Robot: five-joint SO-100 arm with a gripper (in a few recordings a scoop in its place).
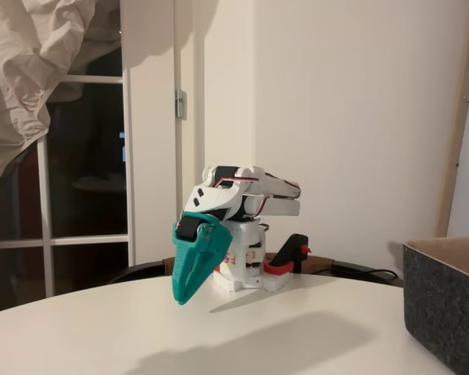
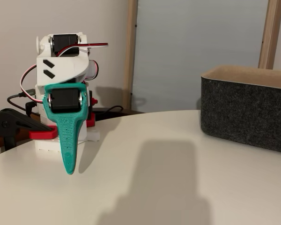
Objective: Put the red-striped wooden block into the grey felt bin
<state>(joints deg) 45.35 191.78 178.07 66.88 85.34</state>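
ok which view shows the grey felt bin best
The fixed view facing the arm's front shows the grey felt bin best: its front wall, rim and tan lining, cut off only at the right edge. The other fixed view catches just one corner at its right edge.

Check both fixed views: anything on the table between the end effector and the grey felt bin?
Nothing visible. The teal end effector hangs folded at the arm's base, tip down near the white table, fingers together. The tabletop from there to the grey felt bin is bare except for shadows. I can't spot the red-striped block.
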